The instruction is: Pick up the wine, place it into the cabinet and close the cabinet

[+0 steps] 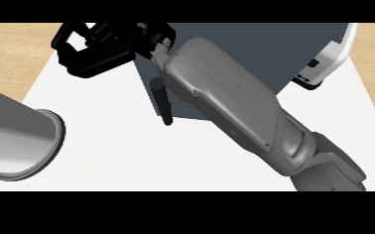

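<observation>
My right forearm point(234, 104) crosses the view from the lower right up to the upper left. Its black hand point(102, 49) lies at the upper left corner of the dark grey cabinet point(256, 49). The fingers stretch out to the left with nothing between them. A narrow dark panel with a black bar handle point(164, 104) hangs at the cabinet's left front edge, just under the wrist. No wine bottle shows anywhere in the head view. Of my left arm only the grey forearm point(22, 139) appears, at the left edge; its hand is out of view.
The cabinet stands on a white counter top point(117, 148). A white part with a small dark fitting point(326, 59) sticks out at the cabinet's right side. Wooden floor point(22, 49) shows beyond the counter at the upper left.
</observation>
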{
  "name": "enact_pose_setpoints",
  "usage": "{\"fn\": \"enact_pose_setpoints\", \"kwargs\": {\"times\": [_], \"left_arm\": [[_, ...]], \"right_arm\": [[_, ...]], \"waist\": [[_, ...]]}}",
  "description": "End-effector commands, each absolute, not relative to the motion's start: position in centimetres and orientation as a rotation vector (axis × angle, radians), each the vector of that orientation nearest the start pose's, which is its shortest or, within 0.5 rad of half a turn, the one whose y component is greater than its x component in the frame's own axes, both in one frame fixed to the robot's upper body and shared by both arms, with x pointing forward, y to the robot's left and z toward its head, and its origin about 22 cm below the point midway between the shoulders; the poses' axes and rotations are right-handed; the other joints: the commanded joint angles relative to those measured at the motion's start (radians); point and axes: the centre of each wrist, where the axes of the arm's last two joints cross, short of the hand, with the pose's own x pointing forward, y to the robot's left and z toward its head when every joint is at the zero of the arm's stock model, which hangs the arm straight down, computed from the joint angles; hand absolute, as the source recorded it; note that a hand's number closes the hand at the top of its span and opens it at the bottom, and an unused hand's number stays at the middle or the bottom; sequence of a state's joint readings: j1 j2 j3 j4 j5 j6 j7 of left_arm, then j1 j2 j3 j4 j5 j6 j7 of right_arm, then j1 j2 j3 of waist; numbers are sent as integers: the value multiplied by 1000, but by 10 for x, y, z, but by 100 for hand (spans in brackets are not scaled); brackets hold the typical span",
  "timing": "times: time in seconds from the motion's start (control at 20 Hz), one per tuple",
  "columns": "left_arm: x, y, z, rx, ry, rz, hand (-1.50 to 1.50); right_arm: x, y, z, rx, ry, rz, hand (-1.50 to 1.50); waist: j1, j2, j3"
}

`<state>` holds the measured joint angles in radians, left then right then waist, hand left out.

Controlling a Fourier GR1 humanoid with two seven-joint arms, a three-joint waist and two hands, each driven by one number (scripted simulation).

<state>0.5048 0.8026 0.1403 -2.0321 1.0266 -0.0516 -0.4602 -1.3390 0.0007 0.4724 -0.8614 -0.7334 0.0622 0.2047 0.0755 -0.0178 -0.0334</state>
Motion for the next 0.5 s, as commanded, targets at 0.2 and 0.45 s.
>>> {"fn": "enact_pose_setpoints", "kwargs": {"times": [0.2, 0.45], "left_arm": [[139, 356, 117, -291, -1968, 176, -150], [141, 343, 119, -345, -1933, 184, -150]], "right_arm": [[430, -51, 200, 556, -1551, 471, 150], [431, -54, 209, 587, -1558, 487, 150]], "waist": [[-67, 55, 33], [-90, 57, 34]]}}
